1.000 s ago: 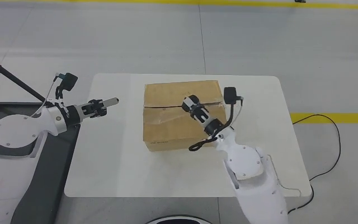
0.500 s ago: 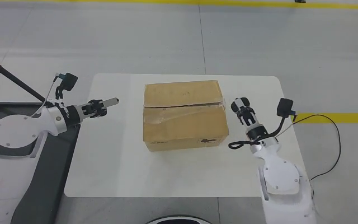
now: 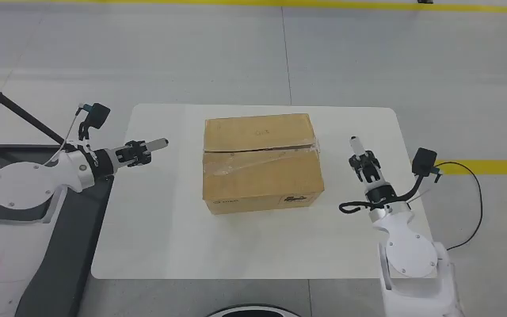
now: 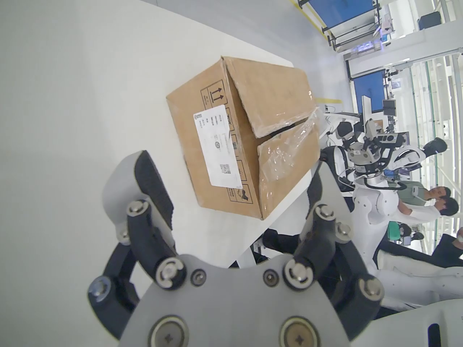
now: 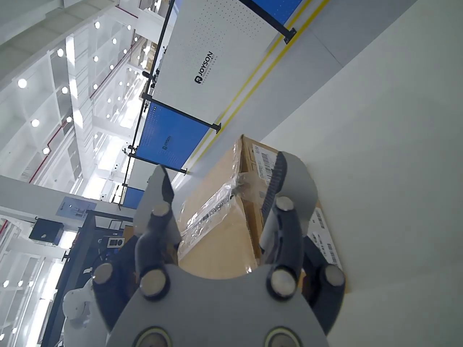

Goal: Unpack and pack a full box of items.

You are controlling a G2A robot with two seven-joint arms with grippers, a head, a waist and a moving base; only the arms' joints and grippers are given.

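A brown cardboard box (image 3: 261, 162) stands in the middle of the white table (image 3: 158, 230). Its top flaps are down, with torn clear tape along the seam and a narrow gap between them. My left gripper (image 3: 161, 143) hovers to the box's left, pointing at it, a short way off. In the left wrist view the left gripper (image 4: 235, 185) is open and empty, and the box (image 4: 253, 117) shows its white label. My right gripper (image 3: 355, 145) is just off the box's right side. The right gripper (image 5: 224, 178) is open and empty, with the box (image 5: 217, 247) close beyond it.
A black cable (image 3: 352, 208) loops at the right arm's wrist over the table's right part. The table's rounded edges lie close behind both arms. Bare tabletop (image 3: 238, 246) stretches in front of the box and behind it.
The right arm has swung from above the box's top to the right and now sits beside the box. The left arm and the box have not moved.
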